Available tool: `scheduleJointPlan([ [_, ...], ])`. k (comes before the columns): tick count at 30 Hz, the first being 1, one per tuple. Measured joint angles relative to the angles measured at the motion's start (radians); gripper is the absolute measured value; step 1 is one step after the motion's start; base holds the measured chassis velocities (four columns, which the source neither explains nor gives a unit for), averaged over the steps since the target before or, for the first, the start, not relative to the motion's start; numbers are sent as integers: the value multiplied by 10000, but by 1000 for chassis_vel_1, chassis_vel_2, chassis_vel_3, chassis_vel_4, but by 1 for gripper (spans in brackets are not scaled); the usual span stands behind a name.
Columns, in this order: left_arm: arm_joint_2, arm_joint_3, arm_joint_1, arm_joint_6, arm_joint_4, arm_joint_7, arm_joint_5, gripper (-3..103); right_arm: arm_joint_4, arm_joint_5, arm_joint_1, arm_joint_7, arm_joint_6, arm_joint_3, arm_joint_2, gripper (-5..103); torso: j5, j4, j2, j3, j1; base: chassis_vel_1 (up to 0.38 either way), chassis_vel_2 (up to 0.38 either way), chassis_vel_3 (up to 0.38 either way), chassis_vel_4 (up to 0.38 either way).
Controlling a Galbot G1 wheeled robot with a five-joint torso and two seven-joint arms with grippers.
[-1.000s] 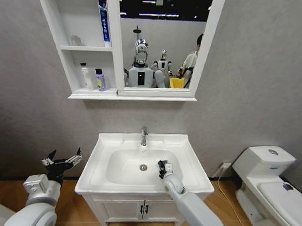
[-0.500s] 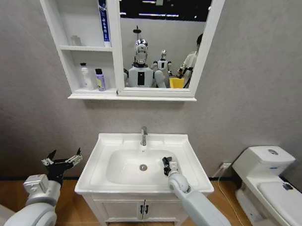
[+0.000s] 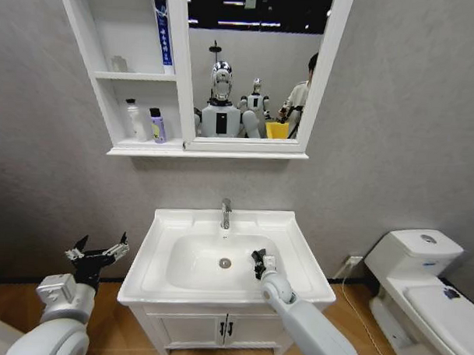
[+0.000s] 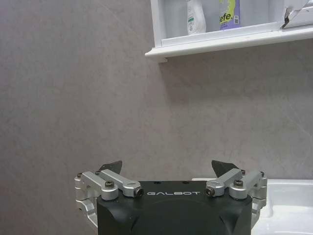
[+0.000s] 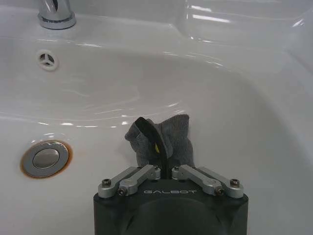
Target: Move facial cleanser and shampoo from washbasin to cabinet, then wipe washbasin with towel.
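White washbasin [image 3: 296, 261] at lower centre: right gripper [image 3: 257, 260] clamped on towel [image 5: 161, 139], shifted slightly left inside bowl, wiping underway. Left gripper [image 3: 98, 253] spread wide, empty, lower left.

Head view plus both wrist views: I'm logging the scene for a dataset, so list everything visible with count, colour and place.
washbasin: one, white, centre, on a two-door vanity
tap: one, chrome, at the basin's back rim
drain: one, round, bowl bottom
towel: one, dark grey, in the bowl
cabinet: one, white, on the wall beside the mirror
bottles: two, white and purple, bottom shelf
tube: one, blue, top shelf
toilet: one, white, at right
left gripper: jaws open, left of the basin
right gripper: jaws shut on the towel in the bowl
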Motion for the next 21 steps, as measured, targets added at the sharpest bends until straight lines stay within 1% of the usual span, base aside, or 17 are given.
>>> scheduleJointPlan([
  [1, 0, 0, 0, 0, 0, 0, 0, 100, 0, 0, 0, 0, 0, 0, 0, 5, 0, 0, 0, 0, 0, 0, 0, 0, 0],
  [4, 0, 0, 0, 0, 0, 0, 0, 100, -456, -180, 157, -137, 109, -72, 472, 5, -2, 2, 0, 0, 0, 0, 0, 0, 0],
  [6, 0, 0, 0, 0, 0, 0, 0, 100, -563, -206, 204, -162, 137, -99, 563, 5, -3, 2, 1, -1, 0, 0, 0, 0, 0],
  [7, 0, 0, 0, 0, 0, 0, 0, 100, -769, -266, 301, -226, 201, -169, 748, 5, -2, 2, 1, -1, 1, 0, 0, 0, 0],
  [11, 0, 0, 0, 0, 0, 0, 0, 100, -1101, -425, 477, -367, 329, -330, 1013, 5, -1, 1, 1, 0, 1, 0, 0, 0, 0],
  [17, 0, 0, 0, 0, 0, 0, 0, 100, -1192, -499, 622, -452, 404, -575, 1150, 5, 2, 0, 0, 0, 0, 0, 0, 0, 0],
  [21, 0, 0, 0, 0, 0, 0, 0, 100, -1134, -599, 697, -679, 597, -644, 1149, 5, 2, -2, 0, 0, 0, 0, 0, 0, 0],
])
